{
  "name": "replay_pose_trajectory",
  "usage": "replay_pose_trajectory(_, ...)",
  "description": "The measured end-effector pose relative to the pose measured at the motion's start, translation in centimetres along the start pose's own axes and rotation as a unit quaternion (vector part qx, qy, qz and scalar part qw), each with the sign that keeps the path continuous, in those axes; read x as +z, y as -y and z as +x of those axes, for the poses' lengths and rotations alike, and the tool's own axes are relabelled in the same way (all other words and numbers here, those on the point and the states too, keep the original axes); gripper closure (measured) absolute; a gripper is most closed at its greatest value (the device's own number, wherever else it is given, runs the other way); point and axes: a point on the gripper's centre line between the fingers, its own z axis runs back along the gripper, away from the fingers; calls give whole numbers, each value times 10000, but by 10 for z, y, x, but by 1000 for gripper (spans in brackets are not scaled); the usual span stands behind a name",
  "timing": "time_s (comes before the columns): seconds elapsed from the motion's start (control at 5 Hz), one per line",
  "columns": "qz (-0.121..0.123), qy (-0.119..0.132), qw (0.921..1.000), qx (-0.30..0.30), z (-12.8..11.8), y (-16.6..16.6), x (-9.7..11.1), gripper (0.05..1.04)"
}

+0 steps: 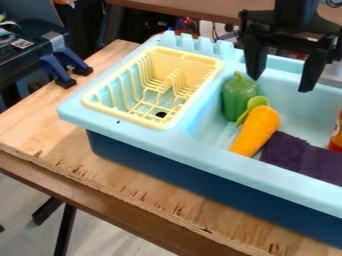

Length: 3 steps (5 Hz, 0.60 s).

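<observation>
The black gripper (280,80) hangs over the back of the light-blue sink (200,152), its two fingers spread wide with nothing between them. Below and to its left a green pepper (238,95) stands in the basin. An orange carrot (256,131) with a light-green top leans in front of the pepper. Beside the carrot, a dark purple cloth (306,156) lies along the basin's front. At the right edge is part of a red and yellow container (336,135).
A yellow dish rack (195,111) sits on the sink's left side. The sink stands on a wooden table (47,125). Blue and black clamps (65,65) are at the back left, beside dark equipment.
</observation>
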Motion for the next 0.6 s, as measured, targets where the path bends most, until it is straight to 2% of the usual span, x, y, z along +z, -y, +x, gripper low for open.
replay_pose_trajectory(0.2,63,-196,9998,-16,-3,1,-15,76)
replay_pose_trajectory(0.4,25,-178,9997,-134,5,16,-31,76)
replay_pose_trajectory(0.6,-364,60,9990,-254,12,33,-26,76)
